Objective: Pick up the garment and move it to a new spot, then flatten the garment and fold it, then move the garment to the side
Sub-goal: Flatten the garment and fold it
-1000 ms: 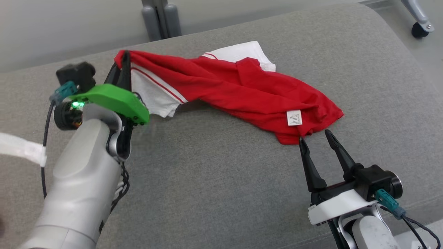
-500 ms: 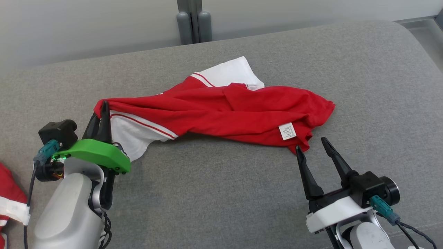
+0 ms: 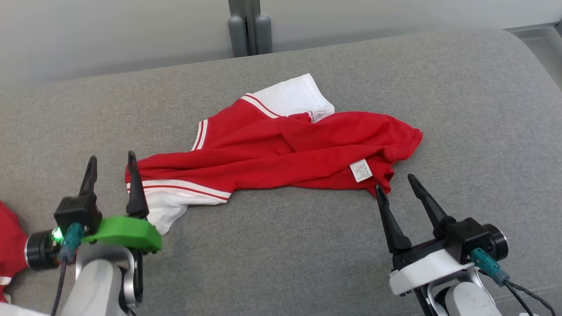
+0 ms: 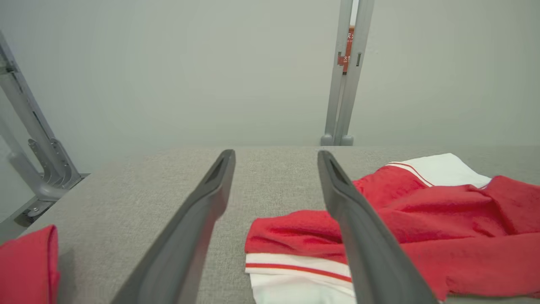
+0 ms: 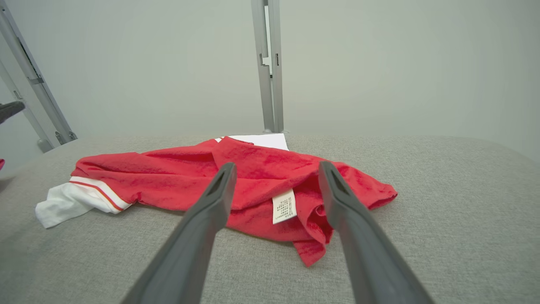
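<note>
At the far left edge of the head view lies a bunched piece of red cloth (image 3: pixel 9 245), partly cut off by the frame; it also shows at the lower left of the left wrist view (image 4: pixel 29 261).

Just right of it, at lower left, the left arm's pale grey forearm (image 3: pixel 99 285) rises from the bottom edge, capped by a bright green plastic wrist cover (image 3: pixel 125 232). The left gripper (image 3: pixel 111 156) points up the frame, its two long dark fingers spread apart and clasping nothing. Its right-hand finger (image 3: pixel 134 188) stands against the left end of the garment (whether it touches the cloth cannot be told). In the left wrist view the gripper (image 4: pixel 275 154) is level with the padded grey fabric surface (image 3: pixel 263 245), tips aimed at the far wall.

The garment, a red knit shirt with white sleeves and red-and-white striped trim (image 3: pixel 285 153), lies crumpled in a long band across the middle of the frame, one white sleeve at its lower left end, the other at upper centre. A white care label (image 3: pixel 361 170) faces up near its right end.

At lower right the right gripper (image 3: pixel 395 182) leans up and slightly left, fingers wide apart and empty, tips just short of the garment's right hem. The right wrist view (image 5: pixel 277 165) frames the label (image 5: pixel 283 206) between its fingers.
</note>
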Controlling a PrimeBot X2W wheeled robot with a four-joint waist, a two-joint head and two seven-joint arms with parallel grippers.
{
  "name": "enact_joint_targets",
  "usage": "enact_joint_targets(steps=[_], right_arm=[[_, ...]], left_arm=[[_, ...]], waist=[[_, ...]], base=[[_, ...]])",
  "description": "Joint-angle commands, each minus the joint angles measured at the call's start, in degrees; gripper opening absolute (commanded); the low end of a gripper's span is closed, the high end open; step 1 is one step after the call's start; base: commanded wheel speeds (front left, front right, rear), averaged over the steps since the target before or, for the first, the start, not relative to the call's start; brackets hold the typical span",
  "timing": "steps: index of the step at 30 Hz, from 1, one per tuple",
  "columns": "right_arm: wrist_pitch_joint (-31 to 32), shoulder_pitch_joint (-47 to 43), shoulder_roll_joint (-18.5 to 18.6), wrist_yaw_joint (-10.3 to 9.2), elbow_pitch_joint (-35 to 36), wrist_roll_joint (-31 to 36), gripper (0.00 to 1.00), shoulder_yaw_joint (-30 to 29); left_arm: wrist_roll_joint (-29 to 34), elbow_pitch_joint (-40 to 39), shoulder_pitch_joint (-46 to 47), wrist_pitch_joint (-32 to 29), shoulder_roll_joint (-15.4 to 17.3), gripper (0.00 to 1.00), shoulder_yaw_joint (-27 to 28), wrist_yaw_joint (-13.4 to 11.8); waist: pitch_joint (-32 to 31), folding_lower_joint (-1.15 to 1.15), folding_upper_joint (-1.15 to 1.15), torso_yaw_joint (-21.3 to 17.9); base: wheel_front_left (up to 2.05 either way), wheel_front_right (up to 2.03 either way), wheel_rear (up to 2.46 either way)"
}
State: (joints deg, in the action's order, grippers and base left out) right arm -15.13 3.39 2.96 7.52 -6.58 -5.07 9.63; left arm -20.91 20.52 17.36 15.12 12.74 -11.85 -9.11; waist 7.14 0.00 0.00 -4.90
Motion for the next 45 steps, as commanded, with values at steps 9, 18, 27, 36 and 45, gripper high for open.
enact_joint_targets(steps=[9, 18, 27, 36, 45], right_arm=[[0.0, -1.1, 0.2, -0.06, 0.4, 0.0, 1.0, -1.3], [0.0, 0.8, 0.4, -0.06, 0.8, -0.1, 1.0, -0.4], [0.0, 1.3, 0.8, -0.07, 0.7, -0.2, 1.0, -0.6], [0.0, 0.8, 0.7, -0.06, 0.8, -0.5, 1.0, -1.1], [0.0, 0.3, 0.8, -0.06, -0.4, -1.5, 1.0, -3.2]], left_arm=[[5.9, -1.1, -12.5, 0.0, -4.6, 1.0, 0.4, 3.8], [8.9, 9.3, -8.8, 0.0, -5.6, 1.0, 1.7, 4.8], [9.4, 16.4, -3.8, 0.0, -6.2, 0.76, 3.4, 6.7], [7.7, 19.3, -3.1, 0.0, -7.2, 0.0, 4.8, 10.1], [7.4, 8.8, -7.3, 0.0, -7.7, 0.0, 7.4, 12.4]], waist=[[1.2, 0.0, 0.0, 0.6], [2.5, 0.0, 0.0, -0.3], [3.7, 0.0, 0.0, -0.8], [3.1, 0.0, 0.0, -0.6], [2.9, 0.0, 0.0, 1.8]], base=[[0.0, 0.0, 0.0], [0.0, 0.0, 0.0], [0.0, 0.0, 0.0], [0.0, 0.0, 0.0], [0.0, 0.0, 0.0]])
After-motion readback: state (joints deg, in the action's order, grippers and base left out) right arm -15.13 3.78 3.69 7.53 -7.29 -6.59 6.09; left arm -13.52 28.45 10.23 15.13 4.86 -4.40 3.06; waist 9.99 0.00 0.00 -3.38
